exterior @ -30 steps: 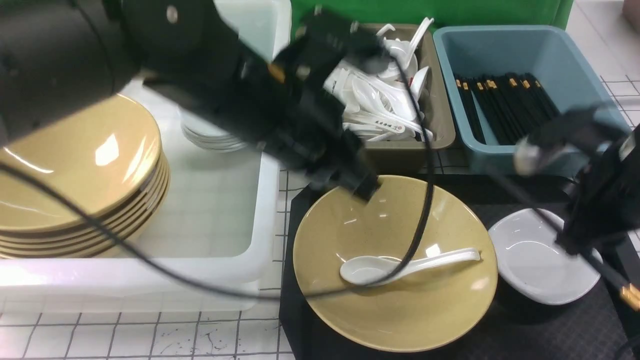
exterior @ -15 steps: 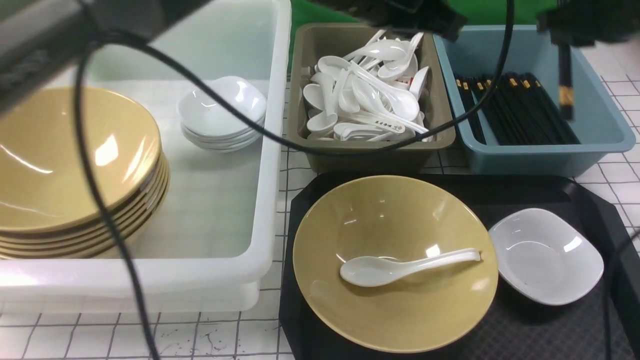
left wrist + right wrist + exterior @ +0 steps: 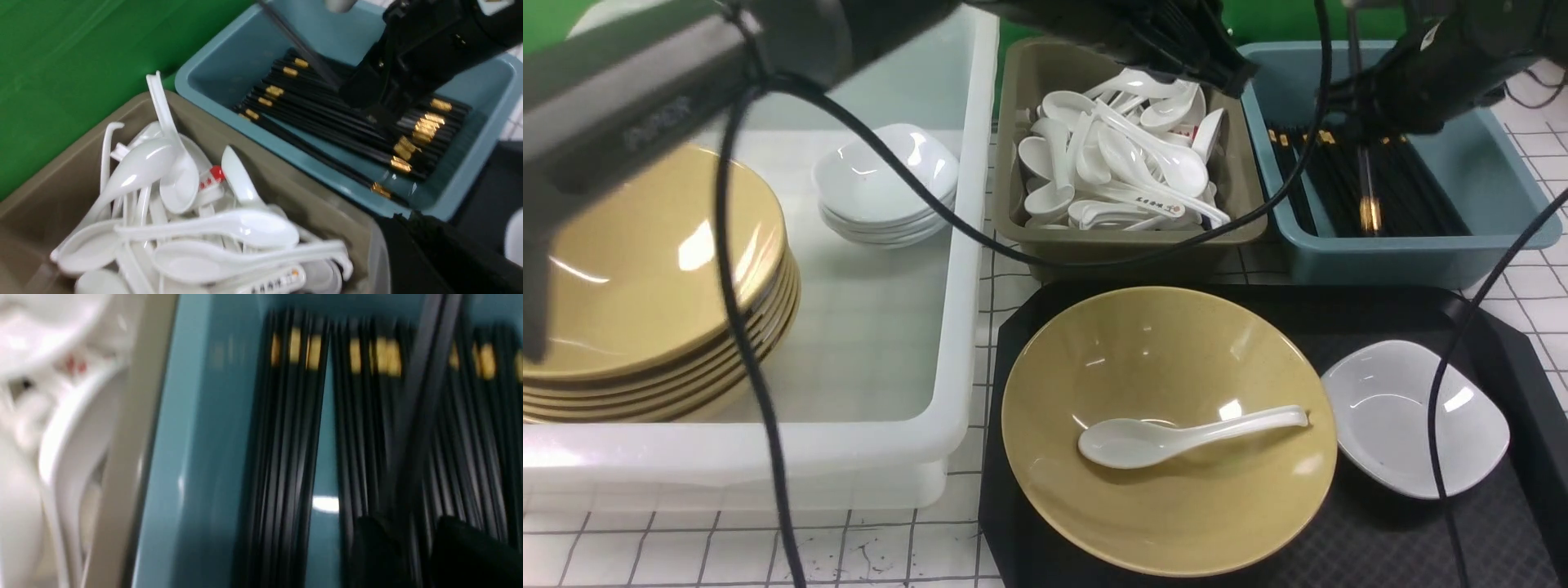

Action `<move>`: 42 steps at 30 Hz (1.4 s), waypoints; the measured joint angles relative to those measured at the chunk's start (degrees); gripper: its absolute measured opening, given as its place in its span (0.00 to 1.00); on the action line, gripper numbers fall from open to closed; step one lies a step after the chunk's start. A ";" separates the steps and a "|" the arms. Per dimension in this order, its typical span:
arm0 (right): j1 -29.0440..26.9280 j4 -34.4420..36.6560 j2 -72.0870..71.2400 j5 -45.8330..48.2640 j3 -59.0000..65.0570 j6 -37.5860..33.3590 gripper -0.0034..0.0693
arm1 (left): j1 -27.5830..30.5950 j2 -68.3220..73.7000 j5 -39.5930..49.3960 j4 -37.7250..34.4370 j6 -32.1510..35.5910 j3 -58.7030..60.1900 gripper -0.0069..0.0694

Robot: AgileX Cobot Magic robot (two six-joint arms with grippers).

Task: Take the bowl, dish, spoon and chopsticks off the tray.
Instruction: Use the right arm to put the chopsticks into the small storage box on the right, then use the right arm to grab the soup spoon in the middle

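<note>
The mustard-yellow bowl sits on the black tray with the white spoon lying inside it. To its right on the tray is the small white dish. The chopsticks hang upright over the blue bin, gold bands low, passing between the fingers of my right gripper. Its jaws stand slightly apart around them. My left gripper is shut and empty above the rim between the olive bin and the blue bin.
The blue bin holds several black chopsticks. The olive bin is full of white spoons. The white tub on the left holds a stack of yellow bowls and stacked white dishes. Arm cables cross the front view.
Both arms moved from over the tray to the bins at the back. The right gripper carried the chopsticks over the blue bin, then shifted left and lower, and its jaws widened.
</note>
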 joint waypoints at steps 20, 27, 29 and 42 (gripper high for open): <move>21.71 7.32 -23.42 27.49 4.14 -26.81 0.69 | 6.48 -38.86 19.78 1.66 -1.19 36.19 0.08; 31.50 7.29 -25.25 27.54 17.12 -35.52 0.69 | 6.62 -50.00 16.24 0.76 -1.19 52.10 0.08; 32.60 7.29 -24.59 27.54 19.67 -38.17 0.69 | 6.62 -51.16 15.21 0.09 -1.19 54.15 0.08; 33.13 -3.90 -10.49 25.61 23.19 -46.97 0.68 | 6.62 -52.24 3.17 -10.79 -1.19 61.16 0.08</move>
